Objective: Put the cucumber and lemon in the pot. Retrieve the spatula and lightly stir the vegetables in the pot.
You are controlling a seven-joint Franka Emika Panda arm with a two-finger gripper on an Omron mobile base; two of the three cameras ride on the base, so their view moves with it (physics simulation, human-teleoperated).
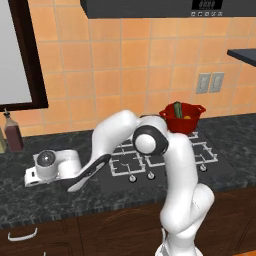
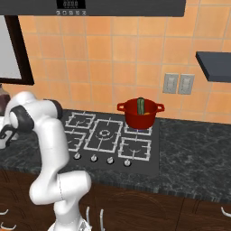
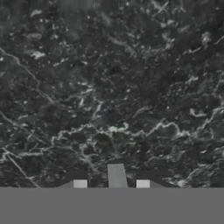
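Observation:
The red pot (image 1: pixel 182 121) (image 2: pixel 140 115) stands on the stove's back right burner. The dark green cucumber (image 1: pixel 177 109) (image 2: pixel 141 106) leans upright inside it, and the yellow lemon (image 1: pixel 187 117) lies beside it in the pot. My arm is bent far left, with the hand (image 1: pixel 47 169) low over the dark counter left of the stove. In the hand view my gripper (image 3: pixel 111 184) hovers close over the marble. A pale grey piece (image 3: pixel 116 175), apparently the spatula, stands between the fingertips (image 3: pixel 80 184). A small gap shows on each side of it.
A dark bottle (image 1: pixel 13 134) stands at the counter's far left by the window frame. The stove (image 2: pixel 108 135) has knobs (image 2: pixel 109 160) along its front edge. A grey shelf (image 2: pixel 215 65) juts out at upper right, above the wall outlets (image 2: pixel 178 83).

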